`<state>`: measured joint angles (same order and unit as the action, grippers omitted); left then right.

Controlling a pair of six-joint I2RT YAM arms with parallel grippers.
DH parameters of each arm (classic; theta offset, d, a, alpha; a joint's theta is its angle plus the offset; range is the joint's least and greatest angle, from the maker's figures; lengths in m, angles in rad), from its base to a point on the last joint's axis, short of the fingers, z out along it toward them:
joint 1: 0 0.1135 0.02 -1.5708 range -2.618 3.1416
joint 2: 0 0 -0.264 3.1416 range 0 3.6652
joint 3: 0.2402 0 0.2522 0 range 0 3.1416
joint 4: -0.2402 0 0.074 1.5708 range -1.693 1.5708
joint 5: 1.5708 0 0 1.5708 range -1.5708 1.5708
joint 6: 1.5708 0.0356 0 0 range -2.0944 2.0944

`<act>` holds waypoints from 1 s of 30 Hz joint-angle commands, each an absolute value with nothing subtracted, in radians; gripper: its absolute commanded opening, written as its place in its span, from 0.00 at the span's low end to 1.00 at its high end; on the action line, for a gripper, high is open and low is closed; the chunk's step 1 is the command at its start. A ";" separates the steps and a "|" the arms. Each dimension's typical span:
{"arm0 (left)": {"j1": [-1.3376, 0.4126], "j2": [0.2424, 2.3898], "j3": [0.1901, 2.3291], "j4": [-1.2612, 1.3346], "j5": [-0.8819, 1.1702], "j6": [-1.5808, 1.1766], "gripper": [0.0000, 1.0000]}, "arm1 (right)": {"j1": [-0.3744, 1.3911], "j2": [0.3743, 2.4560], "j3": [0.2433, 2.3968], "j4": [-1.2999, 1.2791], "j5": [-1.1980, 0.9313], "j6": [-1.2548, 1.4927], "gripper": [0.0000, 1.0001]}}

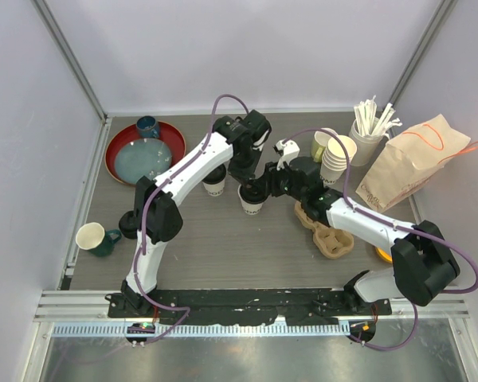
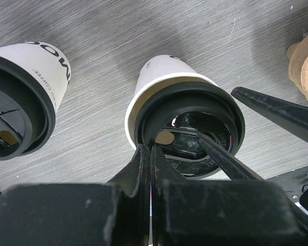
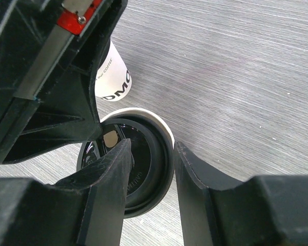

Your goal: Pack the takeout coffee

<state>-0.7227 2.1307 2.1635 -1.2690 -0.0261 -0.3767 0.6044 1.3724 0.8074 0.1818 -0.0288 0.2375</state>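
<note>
Two cream-white paper cups with black lids stand mid-table. The nearer cup (image 1: 251, 204) shows in the left wrist view (image 2: 167, 77) and the right wrist view (image 3: 149, 174). The other cup (image 1: 214, 185) stands to its left (image 2: 33, 66) (image 3: 113, 77). My left gripper (image 1: 247, 177) (image 2: 151, 152) is shut, with nothing between its fingers, and its tips rest at the nearer cup's lid rim. My right gripper (image 1: 260, 191) (image 3: 151, 145) is open and straddles that lid's rim. One finger lies over the lid and the other is outside the cup wall, a small gap away.
A brown cardboard cup carrier (image 1: 328, 232) (image 2: 304, 56) lies right of the cups. Behind it are a stack of bare cups (image 1: 338, 159), a yellow-green mug (image 1: 322, 143), a cup of straws (image 1: 370, 127) and a paper bag (image 1: 406, 167). A red tray (image 1: 115, 159) is at the back left, a dark green mug (image 1: 94, 237) at the left.
</note>
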 commanded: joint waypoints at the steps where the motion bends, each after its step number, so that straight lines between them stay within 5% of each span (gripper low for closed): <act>1: -0.726 2.108 2.192 -1.276 -0.055 -0.356 0.00 | 0.603 1.344 0.793 0.245 -0.035 0.222 0.45; 30: -0.749 2.112 2.212 -1.267 -0.061 -0.357 0.00 | 0.603 1.328 0.759 0.273 -0.051 0.227 0.44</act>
